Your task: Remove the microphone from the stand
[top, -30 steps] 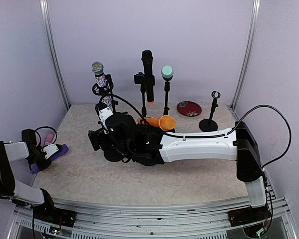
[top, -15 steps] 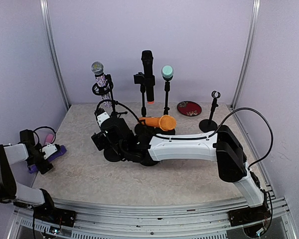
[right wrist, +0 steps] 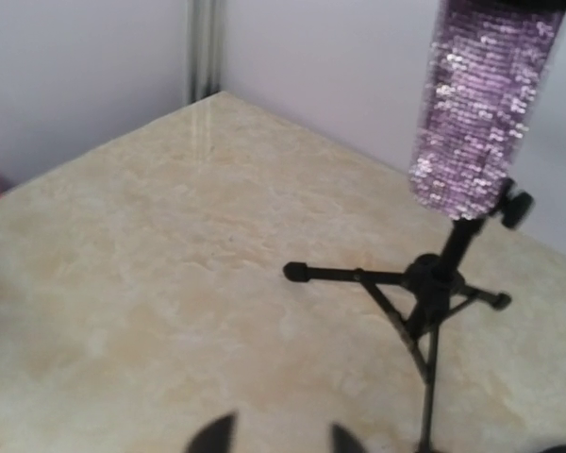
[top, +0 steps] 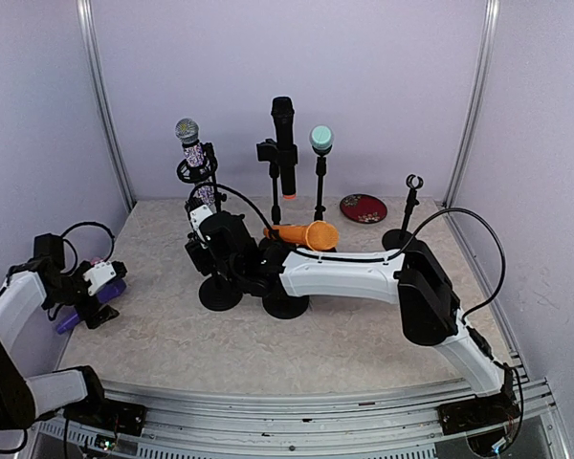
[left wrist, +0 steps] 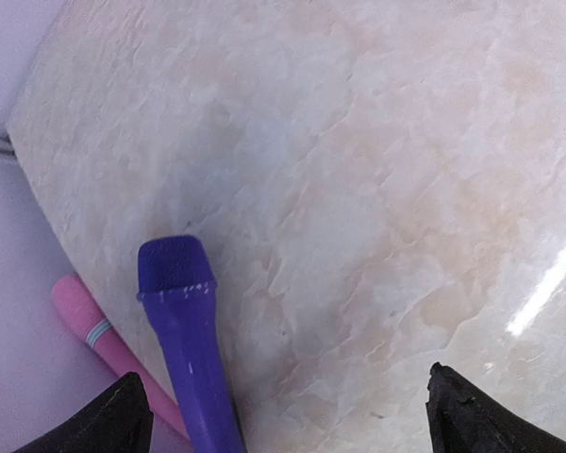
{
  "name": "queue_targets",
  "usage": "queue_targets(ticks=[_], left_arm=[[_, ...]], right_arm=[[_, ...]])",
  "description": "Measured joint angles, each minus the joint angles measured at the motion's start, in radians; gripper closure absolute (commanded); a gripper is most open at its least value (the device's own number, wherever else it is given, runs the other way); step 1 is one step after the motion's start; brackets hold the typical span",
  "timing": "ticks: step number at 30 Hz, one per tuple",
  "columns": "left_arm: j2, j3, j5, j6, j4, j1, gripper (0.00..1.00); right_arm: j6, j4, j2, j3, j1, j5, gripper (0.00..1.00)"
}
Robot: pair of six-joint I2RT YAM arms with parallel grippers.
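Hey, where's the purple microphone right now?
In the left wrist view the purple microphone lies flat near the left edge of the table, right beside the pink microphone, beneath the open left end effector.

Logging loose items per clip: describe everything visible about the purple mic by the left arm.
The purple mic lies flat on the marble-look table near its left edge: smooth plastic-looking body, rounded darker head, thin pale ring between them. A pink mic lies alongside, contact unclear. The left gripper hovers open above it, fingers clear of it.
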Motion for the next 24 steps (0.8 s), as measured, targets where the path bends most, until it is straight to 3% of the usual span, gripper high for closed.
queue_targets(ticks=[6, 11, 24], left_arm=[[-0.012, 0.003, 0.036, -0.102, -0.027, -0.109, 0.01], [-0.008, 0.003, 0.035, -0.161, -0.027, -0.147, 0.01], [0.005, 0.003, 0.031, -0.215, -0.024, -0.159, 0.02]], right_arm=[[0.01, 0.004, 0.006, 0.005, 0.002, -0.034, 0.85], [0.001, 0.056, -0.032, -0.071, 0.006, -0.051, 1.0], [-0.008, 0.152, -0.367, -0.561, 0.147, -0.089, 1.0]])
